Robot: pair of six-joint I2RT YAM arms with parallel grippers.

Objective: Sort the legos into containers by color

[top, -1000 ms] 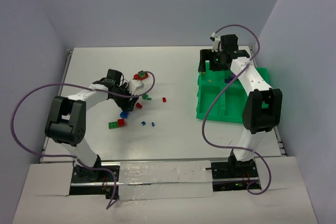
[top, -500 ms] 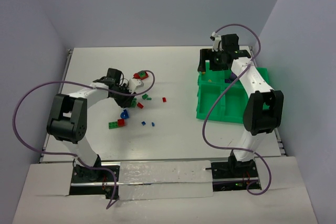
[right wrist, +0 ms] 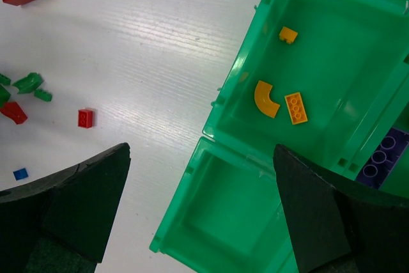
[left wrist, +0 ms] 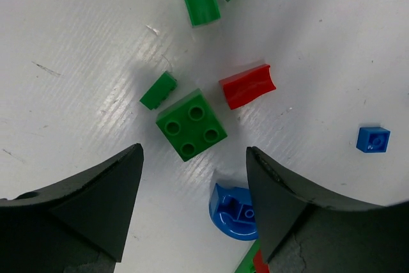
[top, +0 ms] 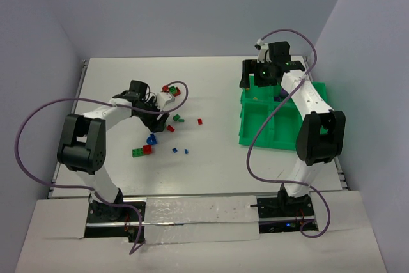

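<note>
While the left gripper (left wrist: 193, 155) gapes above a green brick (left wrist: 191, 124) on the table (left wrist: 77, 43), the right gripper (right wrist: 201, 158) hangs wide over the tray (right wrist: 239, 71) — its finger beside a purple brick (right wrist: 382, 158).

No legible text, label, brand, number or sign appears in any view. The stud tops of the green brick (left wrist: 191, 124) show no readable marking. A faint mark on the stud of the blue brick (left wrist: 373, 139) is too small to read
</note>
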